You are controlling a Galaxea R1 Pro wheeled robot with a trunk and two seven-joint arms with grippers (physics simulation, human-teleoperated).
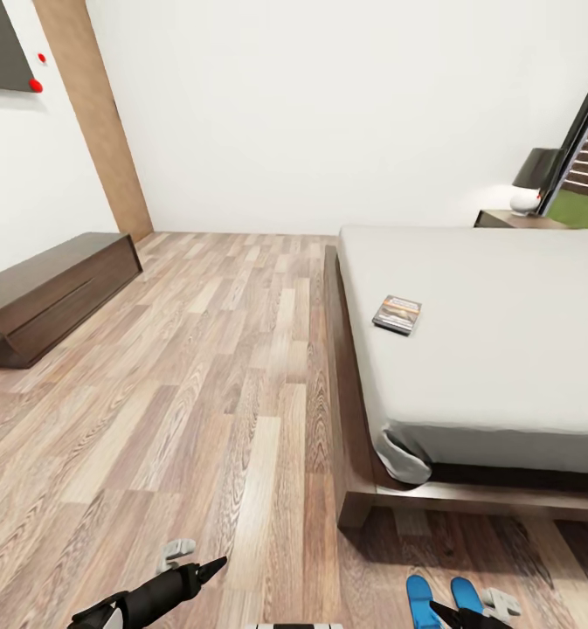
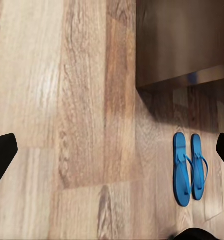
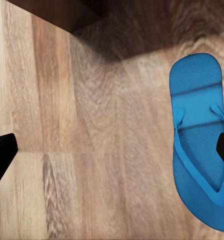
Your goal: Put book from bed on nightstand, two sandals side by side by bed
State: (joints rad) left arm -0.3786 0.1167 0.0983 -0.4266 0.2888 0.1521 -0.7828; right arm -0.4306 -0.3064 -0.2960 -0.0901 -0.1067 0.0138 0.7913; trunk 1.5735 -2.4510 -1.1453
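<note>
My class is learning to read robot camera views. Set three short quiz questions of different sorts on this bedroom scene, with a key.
1. True or false: the book lies on the bed.
2. The two sandals lie: A) on the bed, B) side by side on the floor, C) on the nightstand.
3. Fill in: the left gripper holds ____.

Key: 1 true; 2 B; 3 nothing, its fingers stand wide apart over bare floor.
</note>
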